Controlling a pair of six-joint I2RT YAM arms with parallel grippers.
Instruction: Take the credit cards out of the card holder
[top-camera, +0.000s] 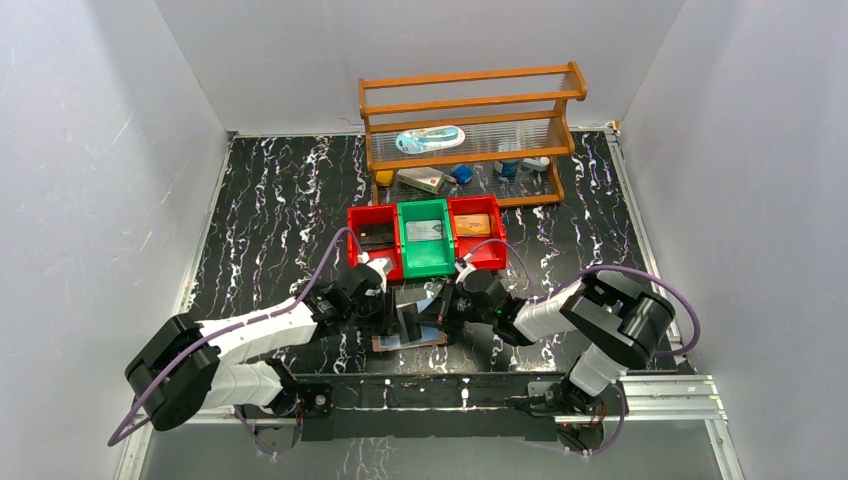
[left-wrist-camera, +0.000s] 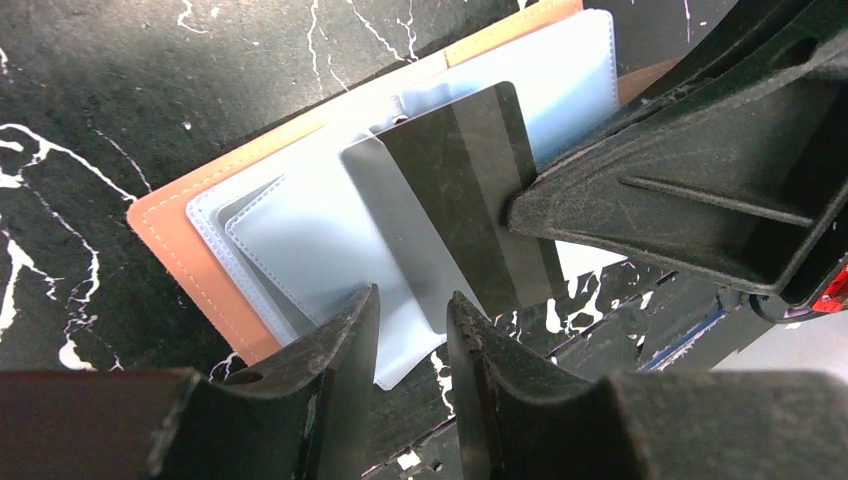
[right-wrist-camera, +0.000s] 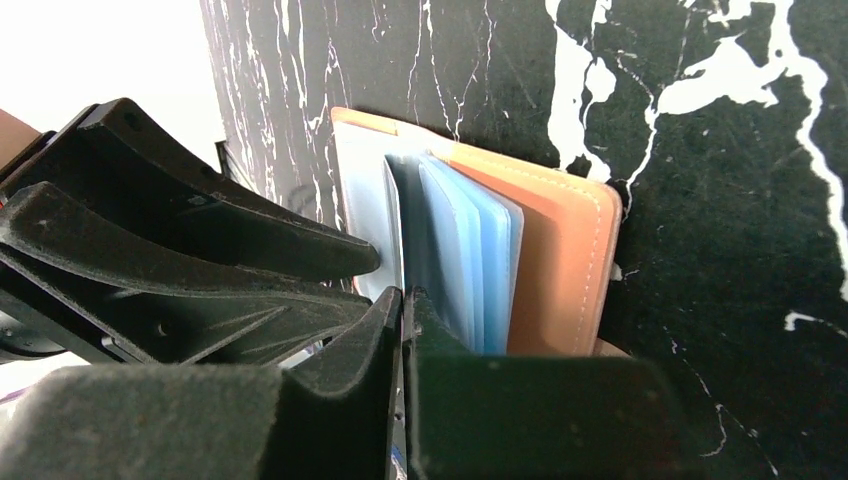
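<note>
Card holder (top-camera: 410, 342) lies open on the black marbled tabletop (top-camera: 280, 200), close to the near edge, between the two arms. Its pinkish-brown cover is underneath and its clear sleeves (left-wrist-camera: 320, 240) are fanned upward.

Right claw (right-wrist-camera: 402, 300): jaws pressed almost together. In the left wrist view its tip (left-wrist-camera: 515, 205) is clamped on the right edge of a dark grey credit card (left-wrist-camera: 460, 190). The card stands partway out of a sleeve, tilted across the holder.

Left claw (left-wrist-camera: 412, 300): jaws apart with a clear gap, tips at the near edge of the sleeves. I cannot tell whether they press on a sleeve. The two claws sit just beside each other over the holder.

Behind the holder, three bins stand in a row and touch: red (top-camera: 358, 222), green (top-camera: 410, 262), red (top-camera: 492, 255).
- A grey card (top-camera: 425, 230) lies in the green bin.
- An orange card (top-camera: 475, 224) lies in the right-hand red bin.
</note>
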